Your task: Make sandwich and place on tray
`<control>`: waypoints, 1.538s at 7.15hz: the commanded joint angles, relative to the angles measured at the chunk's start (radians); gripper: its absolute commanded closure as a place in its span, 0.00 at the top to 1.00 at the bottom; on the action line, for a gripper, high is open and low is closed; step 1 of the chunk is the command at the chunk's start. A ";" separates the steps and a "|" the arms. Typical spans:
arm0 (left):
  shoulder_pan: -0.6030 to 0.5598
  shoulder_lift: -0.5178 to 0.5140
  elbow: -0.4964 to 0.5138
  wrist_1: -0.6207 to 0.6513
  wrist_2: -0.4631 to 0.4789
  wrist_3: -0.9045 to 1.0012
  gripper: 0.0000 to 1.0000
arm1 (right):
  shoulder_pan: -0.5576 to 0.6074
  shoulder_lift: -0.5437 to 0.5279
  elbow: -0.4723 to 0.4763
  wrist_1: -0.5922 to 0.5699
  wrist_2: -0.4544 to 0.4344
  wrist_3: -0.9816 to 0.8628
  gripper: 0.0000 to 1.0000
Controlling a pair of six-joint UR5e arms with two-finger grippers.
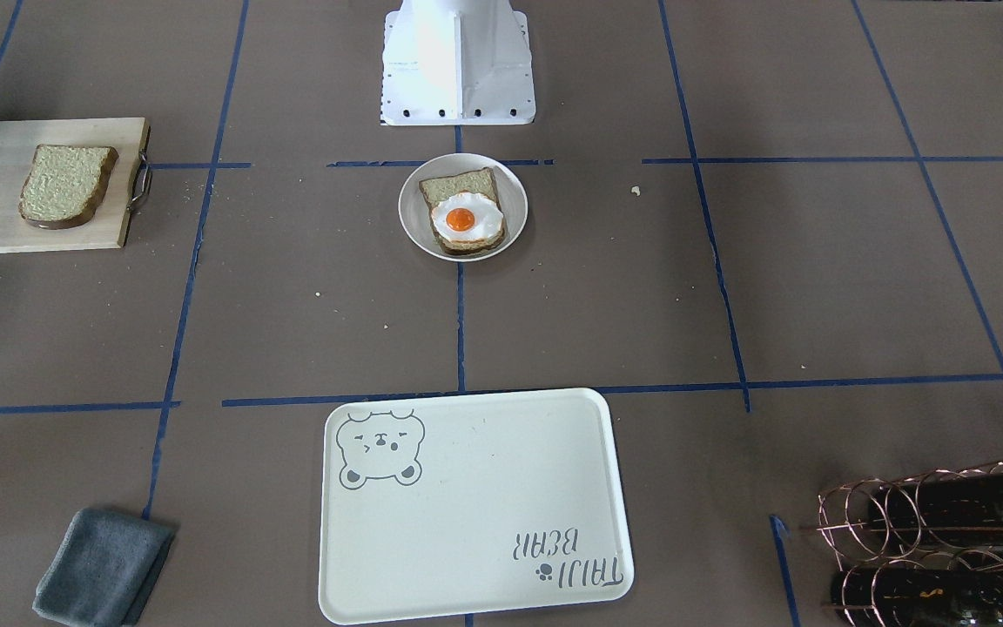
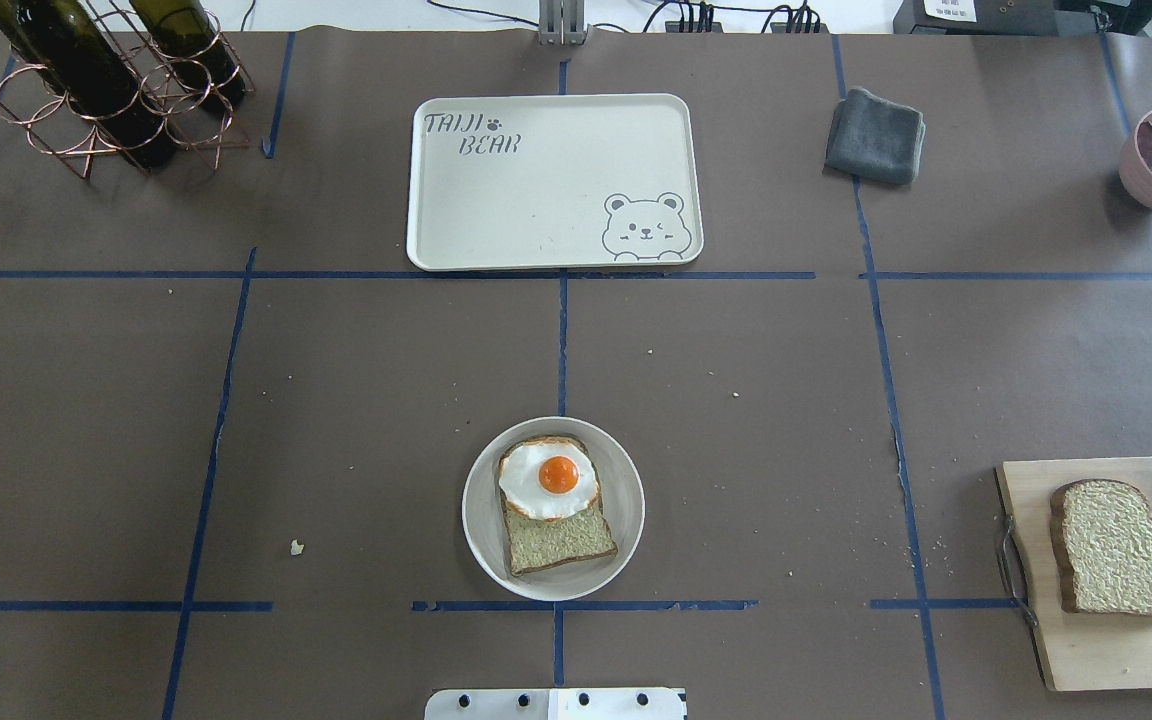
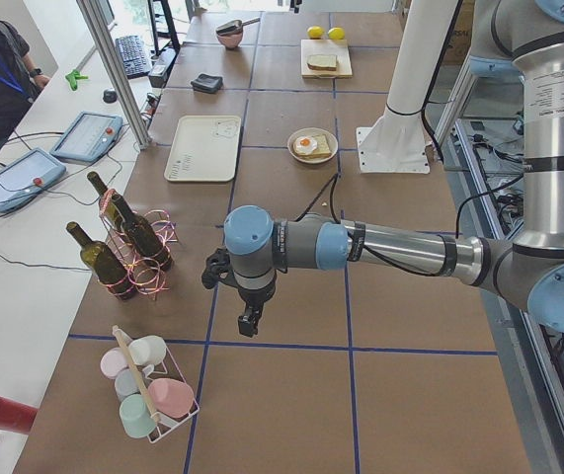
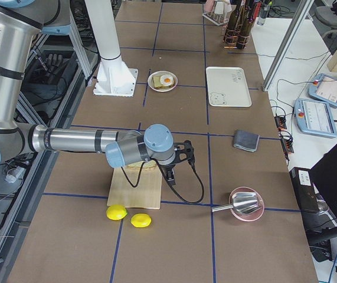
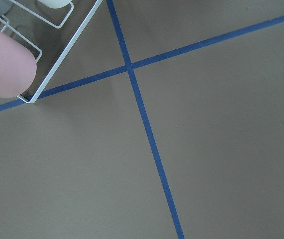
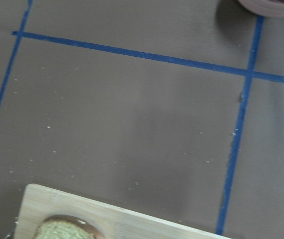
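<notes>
Right gripper (image 4: pixel 169 175), right-side view: hangs at the outer edge of the cutting board (image 4: pixel 134 191), the edge away from the robot, grip state can't tell; right wrist cam shows the board corner and the loose slice (image 6: pixel 64 228) at bottom-left, so I read the slice as lying back toward the base from the tool. Overhead: loose slice on the robot's right, long axis roughly fore-aft, domed end toward the tray (image 2: pixel 536 180) side; egg-topped slice (image 2: pixel 561 540) sits in the dish (image 2: pixel 481 510) at centre; front view agrees, mirrored. Left-side view: left gripper (image 3: pixel 249 322) well away by the bottle rack (image 3: pixel 138 252), state can't tell, so right arm is nearer
</notes>
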 commanded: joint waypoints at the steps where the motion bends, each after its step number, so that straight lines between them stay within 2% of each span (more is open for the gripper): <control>1: 0.000 0.000 0.000 -0.002 -0.002 0.000 1.00 | -0.176 -0.040 0.018 0.270 0.042 0.336 1.00; 2: 0.000 0.000 -0.001 -0.002 -0.002 0.000 1.00 | -0.260 -0.133 0.018 0.426 -0.042 0.480 1.00; 3: 0.000 0.000 -0.001 -0.003 -0.002 0.000 1.00 | -0.345 -0.164 0.007 0.527 -0.131 0.578 0.99; 4: 0.000 0.000 -0.001 -0.003 -0.003 0.000 1.00 | -0.384 -0.166 -0.014 0.564 -0.170 0.619 0.97; 6: 0.000 0.000 -0.001 -0.003 -0.003 0.000 1.00 | -0.501 -0.155 -0.141 0.804 -0.280 0.792 0.92; 7: 0.000 0.000 -0.001 -0.003 -0.003 0.000 1.00 | -0.555 -0.155 -0.155 0.837 -0.322 0.834 0.85; 9: 0.000 0.000 -0.001 -0.002 -0.003 0.000 1.00 | -0.599 -0.155 -0.166 0.838 -0.351 0.843 0.71; 11: 0.000 0.000 -0.001 0.000 -0.003 0.000 1.00 | -0.620 -0.145 -0.195 0.839 -0.369 0.842 0.64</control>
